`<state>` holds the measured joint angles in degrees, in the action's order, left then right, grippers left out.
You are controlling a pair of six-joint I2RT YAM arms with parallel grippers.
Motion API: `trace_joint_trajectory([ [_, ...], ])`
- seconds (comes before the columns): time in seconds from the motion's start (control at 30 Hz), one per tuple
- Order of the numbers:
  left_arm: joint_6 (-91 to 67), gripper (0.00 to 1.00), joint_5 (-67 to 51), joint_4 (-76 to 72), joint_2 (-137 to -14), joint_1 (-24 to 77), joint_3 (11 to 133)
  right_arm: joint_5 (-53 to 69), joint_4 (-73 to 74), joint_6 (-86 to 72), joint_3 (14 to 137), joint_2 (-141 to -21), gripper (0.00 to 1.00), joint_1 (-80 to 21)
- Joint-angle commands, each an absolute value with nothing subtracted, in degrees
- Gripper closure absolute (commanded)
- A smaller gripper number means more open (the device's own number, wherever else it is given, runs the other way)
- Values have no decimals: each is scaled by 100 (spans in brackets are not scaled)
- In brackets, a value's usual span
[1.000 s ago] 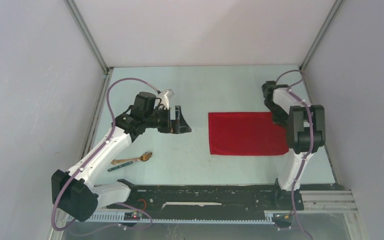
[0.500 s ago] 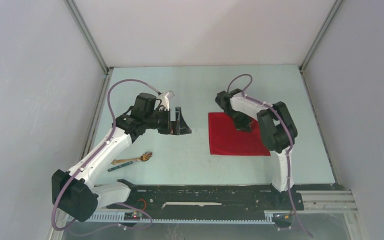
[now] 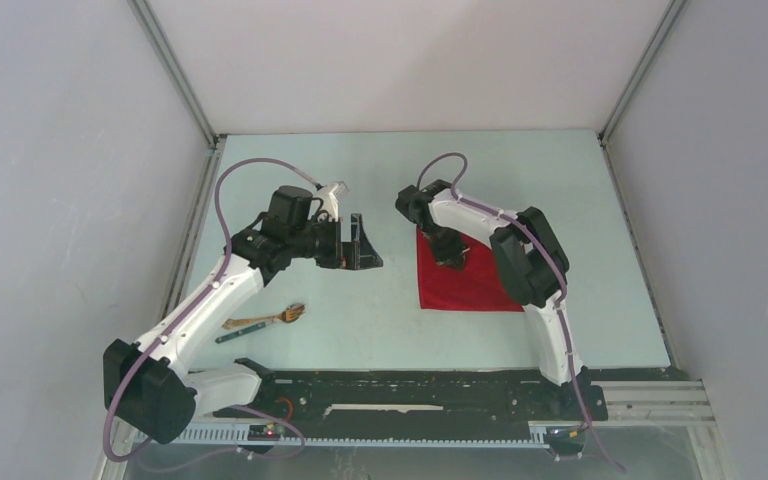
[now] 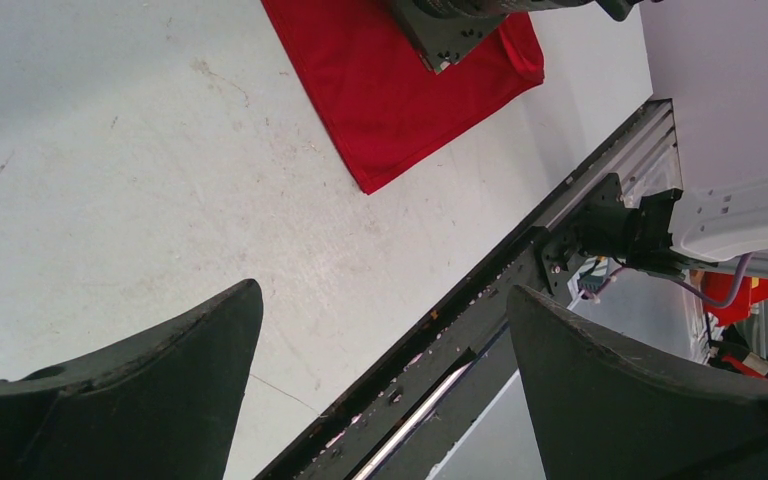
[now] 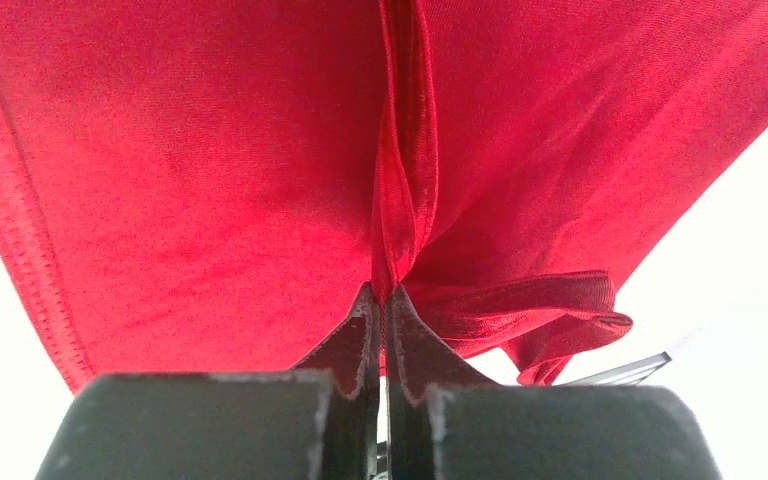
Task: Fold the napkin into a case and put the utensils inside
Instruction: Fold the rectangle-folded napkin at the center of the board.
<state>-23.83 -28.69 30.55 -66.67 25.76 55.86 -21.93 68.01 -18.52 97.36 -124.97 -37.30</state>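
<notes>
Counts: 1 napkin, 2 utensils, 2 arms.

The napkin, red, lies on the bench right of frame centre. Its left part is flat. Its upper part is hidden under the right arm.

Right jaws: pressed together, pinching a raised ridge of the napkin. The right wrist view shows the cloth bunched into a narrow vertical fold that runs straight into the tips. A loose hem corner curls at the lower right there.

Left jaws: spread wide, holding nothing, over bare bench left of the napkin. The left arm reaches up from the lower left. In the left wrist view the napkin's near corner sits at the top centre.

Utensils: 1 light-brown wooden fork and 1 dark teal stick. They lie side by side on bare bench at the lower left, well apart from the napkin. Neither is in the cloth. I cannot tell whether they touch.
</notes>
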Motion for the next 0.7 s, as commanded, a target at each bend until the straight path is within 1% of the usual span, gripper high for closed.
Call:
trace_joint_trajectory([
  [0.0,-2181,0,-2800,2926,-6504,2560,5580,-1754,6778,-1992,9988,-12411,100,-3817],
  [0.2,-2149,0,-2717,2980,-6488,2546,5599,-1298,6556,-1848,9972,-12292,100,-3834],
  [0.67,-2160,0,-2776,2979,-6539,2532,5599,-872,6414,-1916,10203,-12342,100,-3896],
])
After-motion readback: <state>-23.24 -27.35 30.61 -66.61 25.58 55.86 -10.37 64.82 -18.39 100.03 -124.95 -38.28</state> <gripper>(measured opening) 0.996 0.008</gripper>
